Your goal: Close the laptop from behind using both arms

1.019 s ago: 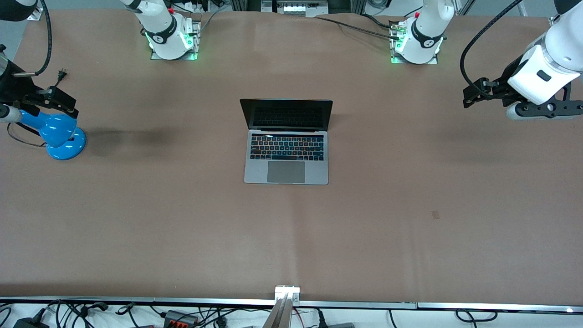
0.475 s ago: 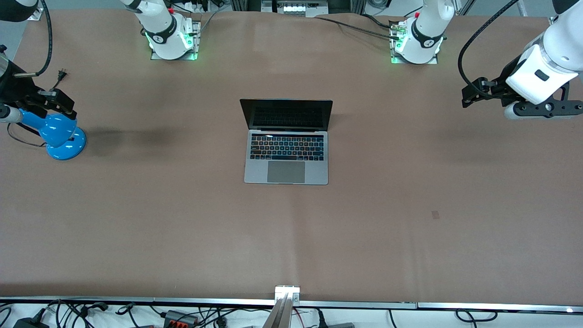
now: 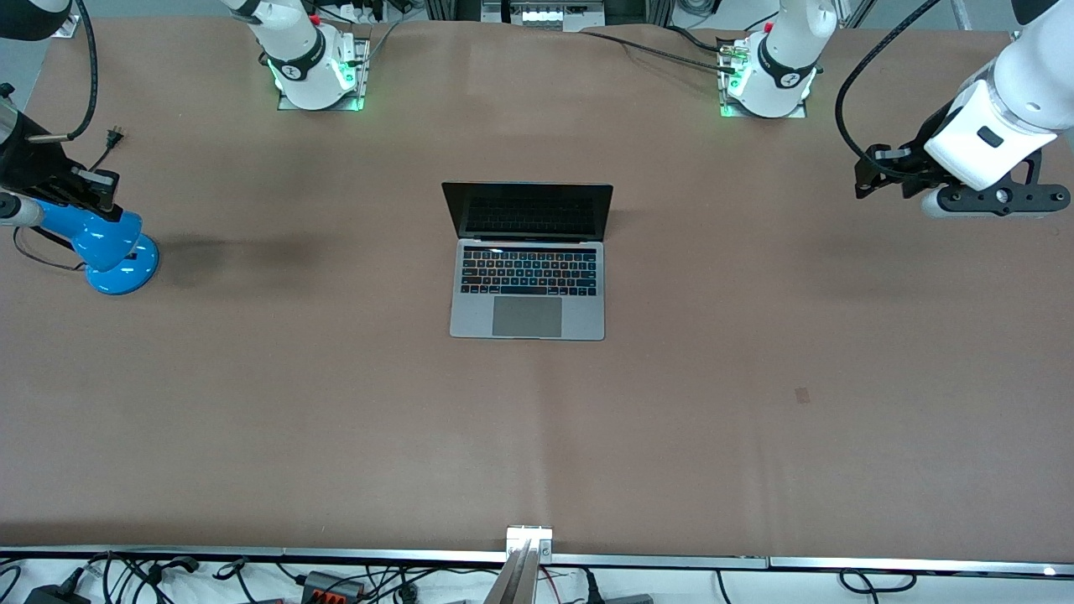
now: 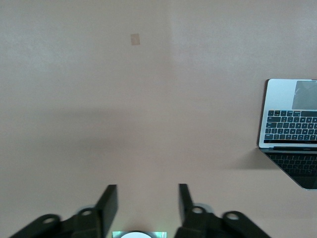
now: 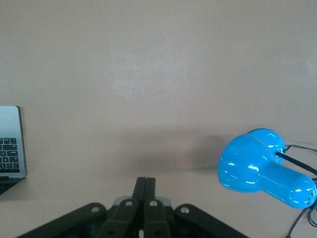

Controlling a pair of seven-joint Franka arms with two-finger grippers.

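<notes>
The space-grey laptop [image 3: 528,281] stands open in the middle of the table, its black screen upright and its keyboard and trackpad facing the front camera. It also shows at the edge of the left wrist view [image 4: 290,124] and the right wrist view [image 5: 10,144]. My left gripper [image 3: 994,204] hangs over bare table at the left arm's end, far from the laptop; its fingers [image 4: 109,198] are open and empty. My right gripper [image 3: 50,183] hangs over the blue lamp at the right arm's end; its fingers [image 5: 145,186] are shut on nothing.
A blue desk lamp [image 3: 105,247] stands at the right arm's end of the table, also in the right wrist view [image 5: 262,171], with its black cable and plug [image 3: 113,134]. A small tape mark [image 3: 802,394] lies nearer the front camera.
My left gripper has drifted slightly toward the robots' bases. My right gripper has stayed in place over the lamp. The laptop has not moved.
</notes>
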